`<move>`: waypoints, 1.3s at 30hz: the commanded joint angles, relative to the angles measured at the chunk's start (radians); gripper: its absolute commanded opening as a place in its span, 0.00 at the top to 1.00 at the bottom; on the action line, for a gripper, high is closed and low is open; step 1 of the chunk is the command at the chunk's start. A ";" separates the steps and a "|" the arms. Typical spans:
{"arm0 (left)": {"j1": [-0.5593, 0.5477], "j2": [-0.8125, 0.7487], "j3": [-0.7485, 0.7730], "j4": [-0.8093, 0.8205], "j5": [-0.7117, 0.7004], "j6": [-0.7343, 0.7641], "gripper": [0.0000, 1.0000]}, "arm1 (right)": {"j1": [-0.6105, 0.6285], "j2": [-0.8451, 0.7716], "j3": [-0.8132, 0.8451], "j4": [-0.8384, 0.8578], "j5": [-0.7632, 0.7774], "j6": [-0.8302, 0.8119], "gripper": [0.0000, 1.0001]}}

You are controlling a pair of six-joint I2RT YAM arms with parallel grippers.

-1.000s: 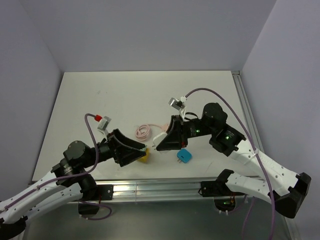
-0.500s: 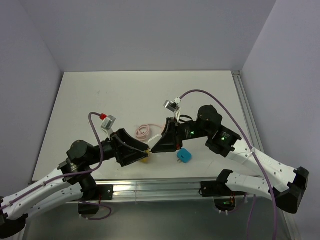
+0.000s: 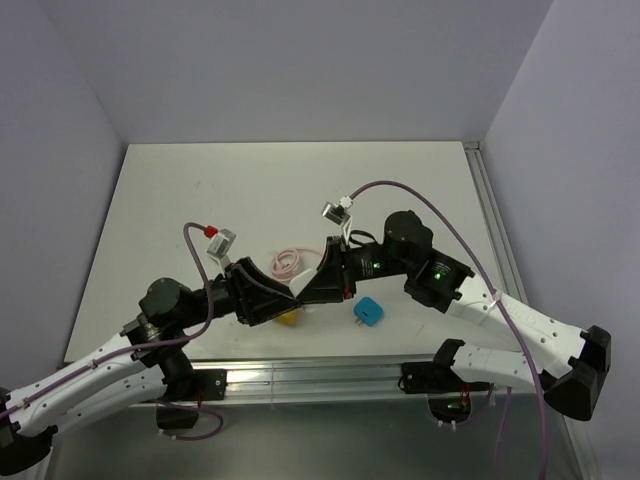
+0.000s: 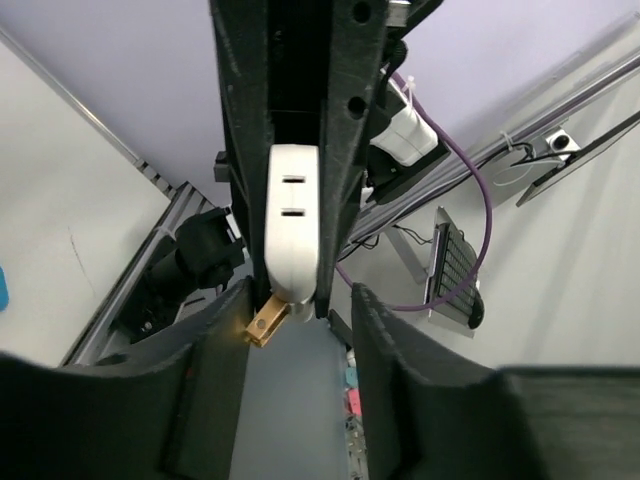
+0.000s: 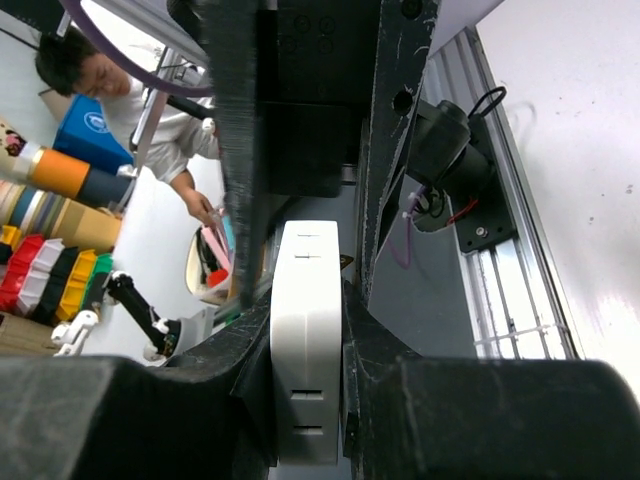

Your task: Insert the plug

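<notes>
**White plug held up, not yet inserted**

A white plug is clamped edge-on between the fingers of the right gripper [image 5: 305,310] and is held above the near edge of the bench [image 3: 200,200], tip to tip with the left gripper [image 4: 297,290]. In both wrist views the slots on the plug's face are seen bare, so nothing has been pushed in.

The fingers of the left gripper are seen apart, with an open gap between them in which no plug body can be made out. A brass prong [image 4: 264,323] shows at the lower end of the white plug, close against the inner edge of one left finger. From above, a yellow plug [image 3: 287,319] is seen just under the left gripper's tip. It cannot be told whether that plug is carried or lies on the bench.

A blue plug [image 3: 368,312] lies on the bench below the right gripper, and a coiled pink cable [image 3: 287,262] lies just behind the two grippers.

The task is judged about midway: the white plug is held up, and the alignment of prongs with slots and the push home are left to be done.
</notes>
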 commanded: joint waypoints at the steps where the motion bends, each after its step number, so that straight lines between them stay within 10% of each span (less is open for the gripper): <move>1: -0.004 -0.005 0.014 0.055 0.030 0.000 0.54 | 0.007 0.008 0.028 -0.017 0.061 -0.031 1.00; 6: -0.004 -0.005 0.039 -0.005 0.006 0.017 1.00 | 0.010 -0.004 0.037 -0.095 0.109 -0.069 1.00; 18: -0.004 0.009 0.094 -0.181 -0.085 0.020 1.00 | 0.058 -0.026 0.095 -0.310 0.351 -0.160 1.00; 39: -0.004 -0.017 0.108 -0.255 -0.126 0.086 0.91 | 0.075 -0.013 0.108 -0.275 0.302 -0.135 1.00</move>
